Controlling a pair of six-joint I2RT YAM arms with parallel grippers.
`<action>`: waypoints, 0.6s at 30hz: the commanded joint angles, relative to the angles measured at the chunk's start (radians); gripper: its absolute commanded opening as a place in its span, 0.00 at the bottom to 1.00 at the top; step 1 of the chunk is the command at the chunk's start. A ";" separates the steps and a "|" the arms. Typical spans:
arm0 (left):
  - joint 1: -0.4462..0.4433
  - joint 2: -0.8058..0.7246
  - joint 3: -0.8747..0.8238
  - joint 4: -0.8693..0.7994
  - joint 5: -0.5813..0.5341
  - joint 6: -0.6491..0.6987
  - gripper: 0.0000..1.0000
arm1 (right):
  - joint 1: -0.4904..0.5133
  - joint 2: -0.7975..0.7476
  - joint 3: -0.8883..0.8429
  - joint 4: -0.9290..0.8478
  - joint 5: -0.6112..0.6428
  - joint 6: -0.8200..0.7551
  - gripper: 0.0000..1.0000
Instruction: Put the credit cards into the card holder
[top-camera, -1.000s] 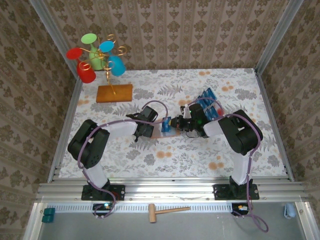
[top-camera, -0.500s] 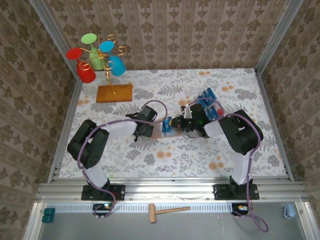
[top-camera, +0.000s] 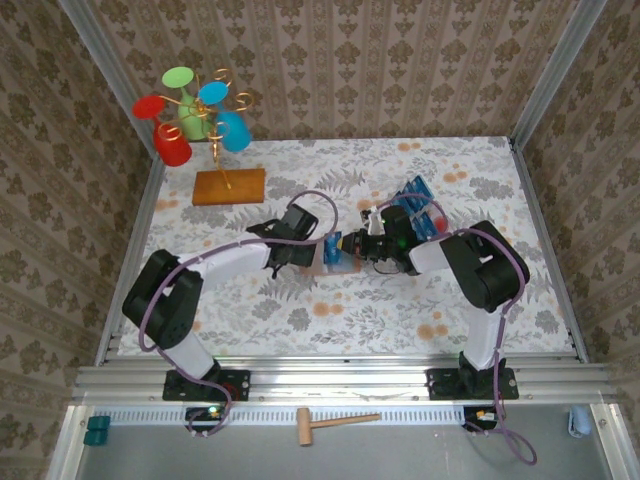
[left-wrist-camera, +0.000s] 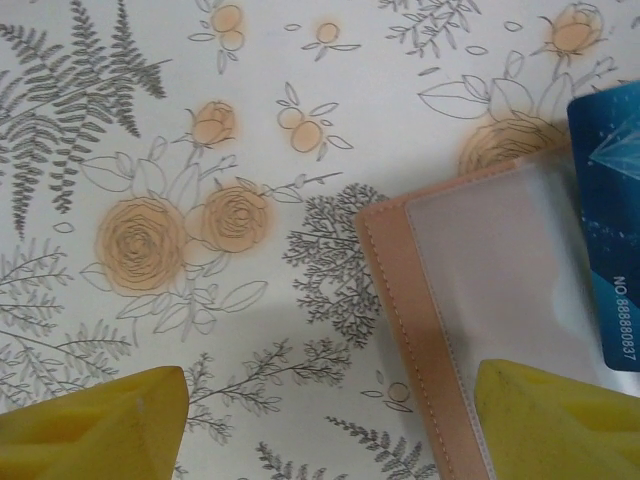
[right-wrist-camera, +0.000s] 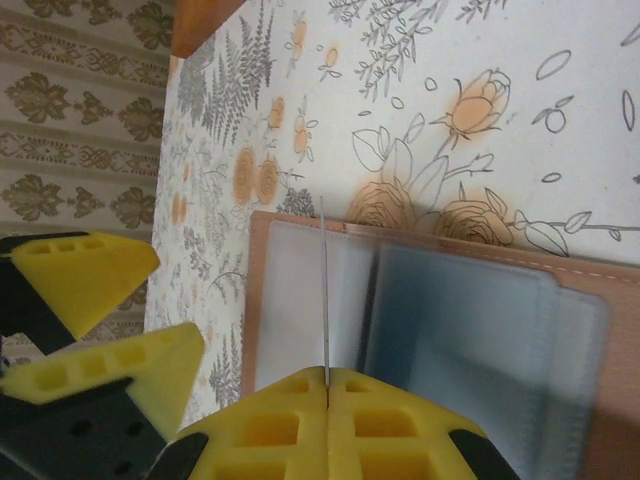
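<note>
The card holder (top-camera: 318, 267) lies open on the flowered table between my two grippers, a tan-brown wallet (right-wrist-camera: 450, 330) with clear pockets inside. My right gripper (right-wrist-camera: 327, 385) is shut on a blue credit card (right-wrist-camera: 325, 290), seen edge-on, standing over the holder's left page. In the top view that credit card (top-camera: 332, 249) sticks out from the right gripper (top-camera: 345, 245). My left gripper (left-wrist-camera: 330, 430) is open at the holder's stitched left edge (left-wrist-camera: 400, 300); its right finger (left-wrist-camera: 560, 420) is over the clear pocket and its left finger (left-wrist-camera: 90, 430) over the bare table. The blue credit card (left-wrist-camera: 610, 250) shows at the right.
A clear tray (top-camera: 415, 192) holding more blue cards stands behind the right gripper. A wooden slab (top-camera: 229, 186) with a gold stem and coloured cups (top-camera: 195, 115) stands at the back left. A wooden hammer (top-camera: 335, 424) lies off the table at the front.
My left gripper's jaws have spread wider and the left arm has reached slightly farther toward the holder. The right gripper and its card have stayed put.
</note>
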 joint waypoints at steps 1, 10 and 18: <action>-0.006 0.036 0.009 -0.026 0.001 -0.029 0.77 | -0.017 -0.047 0.015 -0.013 -0.002 0.002 0.00; -0.006 0.090 -0.024 -0.008 -0.025 -0.037 0.77 | -0.022 -0.065 0.014 -0.055 0.005 -0.020 0.00; -0.006 0.107 -0.045 0.013 -0.029 -0.036 0.77 | -0.017 -0.030 0.027 -0.058 -0.008 -0.025 0.00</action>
